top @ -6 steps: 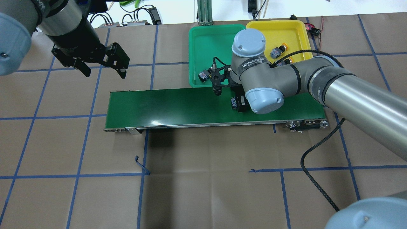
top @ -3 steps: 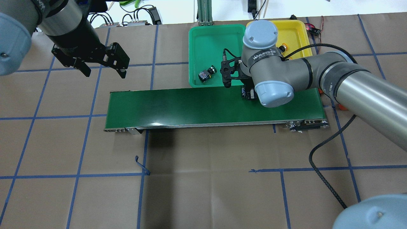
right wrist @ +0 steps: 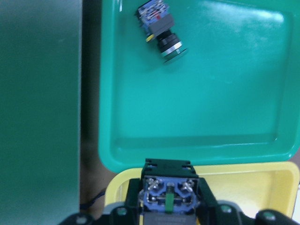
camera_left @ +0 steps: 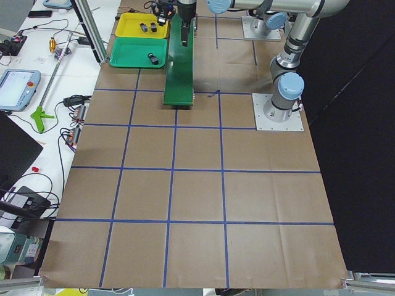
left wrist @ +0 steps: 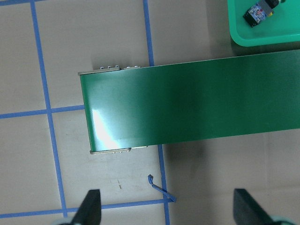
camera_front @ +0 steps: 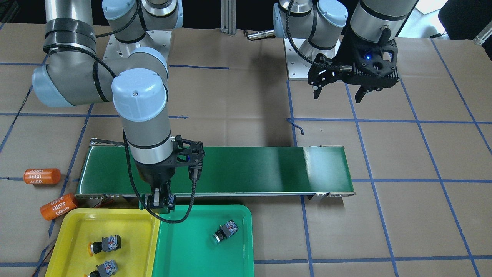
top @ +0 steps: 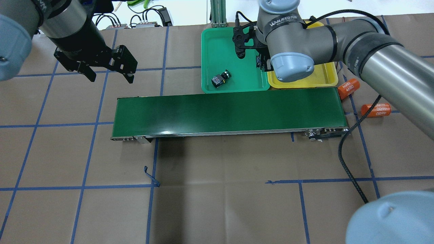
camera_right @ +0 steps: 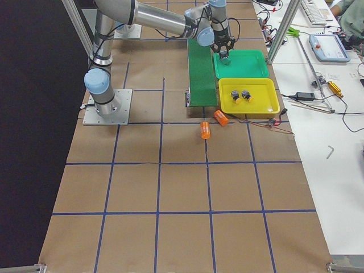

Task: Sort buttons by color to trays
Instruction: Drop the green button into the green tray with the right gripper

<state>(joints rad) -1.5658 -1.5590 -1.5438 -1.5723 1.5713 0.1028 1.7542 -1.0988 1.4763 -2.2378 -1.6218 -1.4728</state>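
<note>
My right gripper (camera_front: pixel 162 201) is clamping 1 button, the held button (right wrist: pixel 167 204), with the wrist pointing down at a slight tilt. The held button is hanging over the seam where the green tray (top: pixel 220 44) and the yellow tray (camera_front: pixel 128 231) are touching side by side, close to their belt-side rims. In the right wrist view it is sitting over the yellow tray's rim, at the edge of the green tray. A small green part is showing beside the fingers in the front-facing view; I cannot tell whether it is the cap.

In the green tray, 1 green button (camera_front: pixel 226 232) is lying on its side, well apart from the held button, with bare tray floor showing between them. 2 yellow buttons (camera_front: pixel 105 243) (camera_front: pixel 103 267) are lying in the yellow tray, slightly toward the belt-side rim.

The belt's long edge is running just beside both trays' rims. A black cable (camera_front: pixel 180 217) from my right wrist is looping down over the green tray's belt-side rim. 2 orange cylinders (camera_front: pixel 42 176) (camera_front: pixel 59 206) are lying beside the belt's end, 1 of them just beside the yellow tray's corner.

My left gripper (top: pixel 111 79) is hanging with its jaws spread wide, holding nothing, above the bare table (top: pixel 220 210) near the belt's opposite end, well apart from both trays.
</note>
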